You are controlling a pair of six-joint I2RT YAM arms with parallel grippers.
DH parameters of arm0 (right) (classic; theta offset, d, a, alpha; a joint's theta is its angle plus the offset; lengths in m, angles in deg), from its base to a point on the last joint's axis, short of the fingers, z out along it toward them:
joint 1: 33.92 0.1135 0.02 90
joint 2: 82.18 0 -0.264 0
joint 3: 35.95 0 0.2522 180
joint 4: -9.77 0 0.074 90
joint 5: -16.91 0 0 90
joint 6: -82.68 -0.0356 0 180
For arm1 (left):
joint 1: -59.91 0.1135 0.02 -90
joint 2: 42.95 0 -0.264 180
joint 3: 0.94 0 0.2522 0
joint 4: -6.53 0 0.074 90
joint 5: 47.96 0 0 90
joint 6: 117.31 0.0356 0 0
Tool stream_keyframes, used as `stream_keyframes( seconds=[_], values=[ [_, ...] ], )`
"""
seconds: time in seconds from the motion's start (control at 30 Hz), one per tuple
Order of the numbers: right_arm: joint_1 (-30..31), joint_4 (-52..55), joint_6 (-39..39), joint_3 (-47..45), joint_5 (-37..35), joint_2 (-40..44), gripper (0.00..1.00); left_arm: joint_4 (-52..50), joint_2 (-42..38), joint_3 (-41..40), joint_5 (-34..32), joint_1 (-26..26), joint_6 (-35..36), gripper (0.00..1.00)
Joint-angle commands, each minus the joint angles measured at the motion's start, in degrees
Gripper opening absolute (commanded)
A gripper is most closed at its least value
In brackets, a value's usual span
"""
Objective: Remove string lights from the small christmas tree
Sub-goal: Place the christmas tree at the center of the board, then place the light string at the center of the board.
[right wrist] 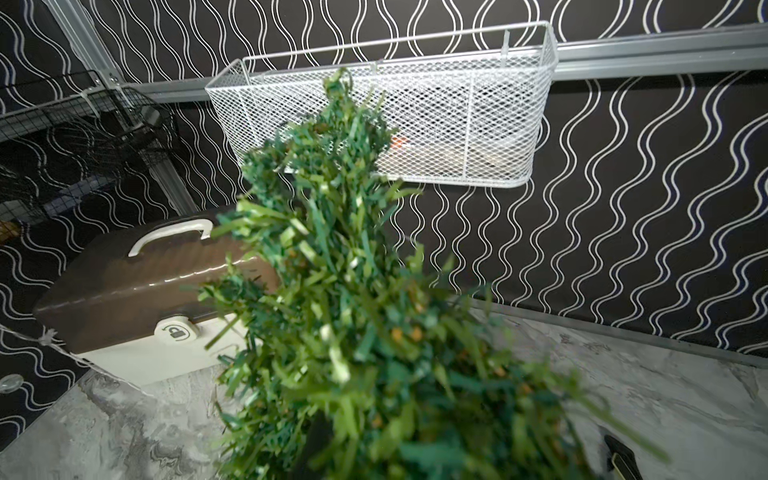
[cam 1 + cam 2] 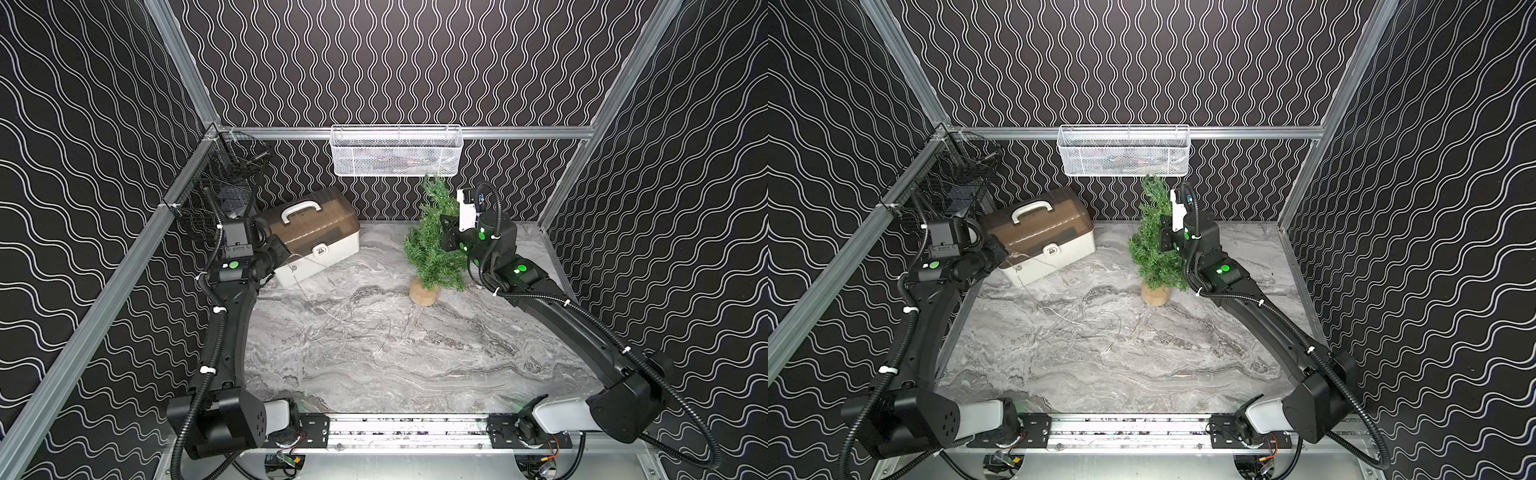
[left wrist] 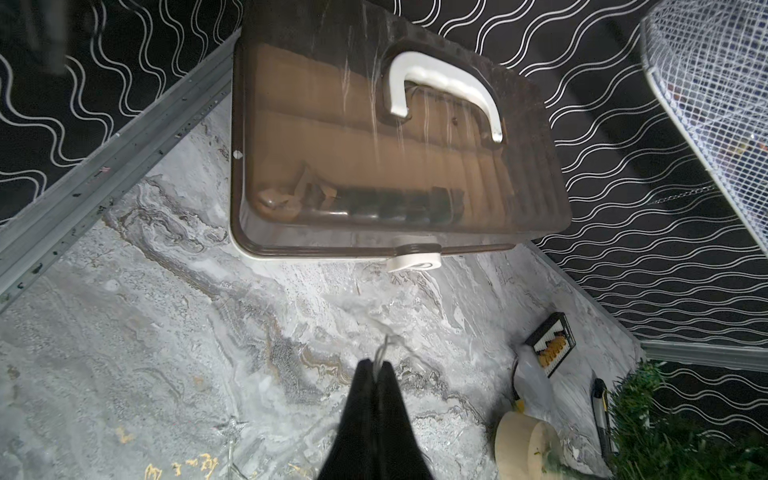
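The task looks close to finished. The small christmas tree (image 2: pixel 432 245) stands on the marbled surface (image 2: pixel 415 365), well apart from the brown-lidded box (image 2: pixel 316 232), on the side toward the right arm. No wire or bulb can be made out among its branches in any view, though the far side of the foliage is hidden.

The string lights (image 3: pixel 383 349) lie on the box's side of the tree. One end of the thin silvery strand is pinched in the left gripper (image 3: pixel 376 370), whose jaws are pressed together on it by the box's left end, above the surface. From there, in both top views, the wire droops past the box's front wall and lies in loose loops on the surface between the box and the tree. The right wrist view shows a star bulb on a raised stretch of wire beside the box. The battery box cannot be picked out with confidence.

The right gripper (image 2: pixel 444 235) is pushed into the tree's middle from the side away from the box. Foliage hides its jaws, but they appear drawn narrow on the tree, steadying it.

What is probably left is to check that the strand's tail is free of the lowest branches and to draw the slack clear toward the box. After that, both wire and tree can be let go.
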Motion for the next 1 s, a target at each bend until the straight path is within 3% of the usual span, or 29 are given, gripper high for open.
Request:
stream_keyframes(
  seconds=[0.0,0.23,0.4,0.5,0.53,0.6,0.7,0.83,0.97],
  values=[
    [-0.2,-4.5,-1.4,-1.9,0.0,1.6,0.10,1.7,0.2,0.4,0.5,0.1,0.0,0.00],
    [-0.4,-4.7,-1.9,-5.1,1.4,2.9,0.10,7.3,-1.2,-4.2,6.2,-0.4,-3.3,0.00],
    [-0.3,-5.2,-2.8,-7.5,3.4,4.1,0.15,9.8,-2.7,-9.8,4.8,-6.7,-3.6,0.00],
    [-0.3,-4.5,-3.3,-7.4,4.7,4.5,0.23,10.1,-3.1,-12.2,2.9,-10.4,-3.3,0.08],
    [-0.3,-4.2,-3.4,-7.2,4.8,4.6,0.27,10.1,-3.4,-12.8,2.0,-11.5,-3.1,0.11],
    [-0.3,-3.5,-3.6,-6.9,5.1,5.1,0.44,10.2,-4.0,-14.4,-0.5,-14.1,-2.5,0.23],
    [-0.3,-1.6,-4.1,-6.4,5.5,6.2,0.63,9.4,-3.8,-16.0,-4.1,-16.7,-0.9,0.58],
    [-0.3,0.1,-5.2,-6.6,6.3,8.7,0.85,8.8,-3.0,-17.4,-11.2,-20.2,0.1,0.96],
    [-0.3,3.5,-6.2,-6.5,6.4,11.8,0.94,15.4,-5.0,-20.8,-15.8,-22.4,1.5,0.99]
  ],
)
